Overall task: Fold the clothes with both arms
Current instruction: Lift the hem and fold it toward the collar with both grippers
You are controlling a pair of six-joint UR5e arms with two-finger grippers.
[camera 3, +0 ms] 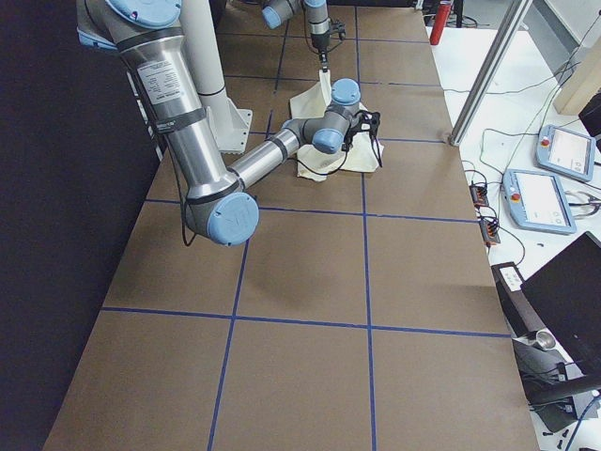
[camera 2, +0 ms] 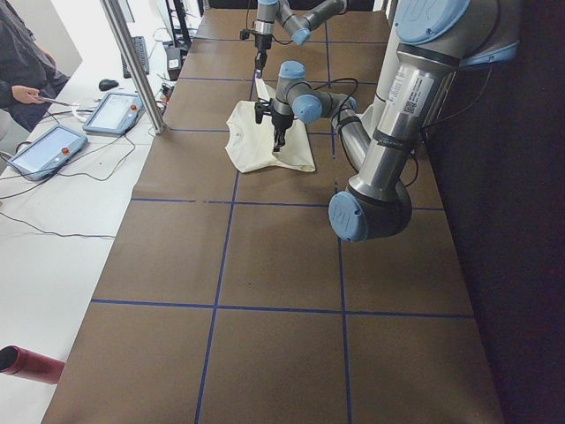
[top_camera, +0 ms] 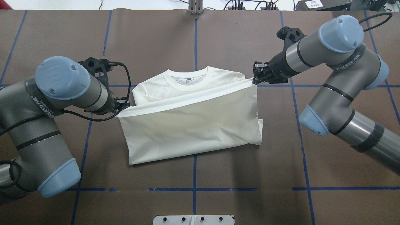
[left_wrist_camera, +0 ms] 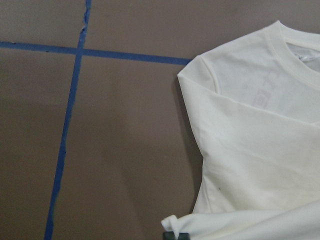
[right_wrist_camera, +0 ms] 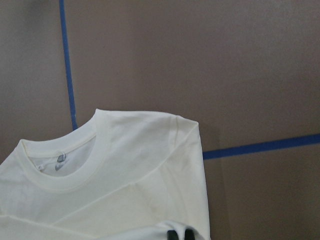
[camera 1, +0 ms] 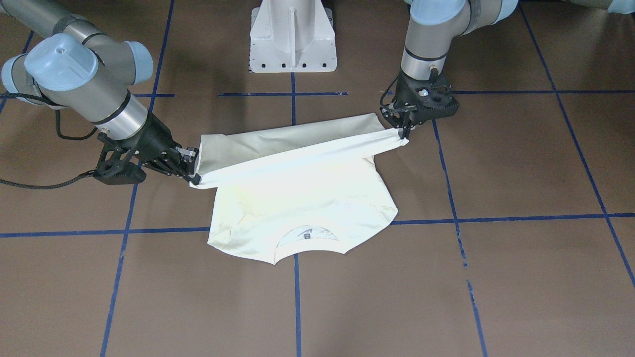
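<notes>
On the brown table [top_camera: 250, 156], marked with blue tape lines [top_camera: 194, 175], 1 cream-white shirt [top_camera: 193, 125] lies with its collar away from the robot. Its lower edge is lifted over its body and pulled taut between 2 grippers. The left gripper [top_camera: 122, 108] and right gripper [top_camera: 254, 82] each pinch 1 corner. The left wrist view shows faint lettering through the cloth, which the right wrist view does not.

The surface [top_camera: 218, 37] carries one shirt [top_camera: 193, 131] and one white pedestal base [camera 1: 292, 37]. Two arms are present, the left arm [top_camera: 40, 125] and the right arm [top_camera: 337, 90], giving two pincers: the left pincer [camera 1: 406, 128] and the right pincer [camera 1: 192, 166]. Two handheld screen units [camera 2: 115, 113] [camera 2: 44, 150] lie alongside.
</notes>
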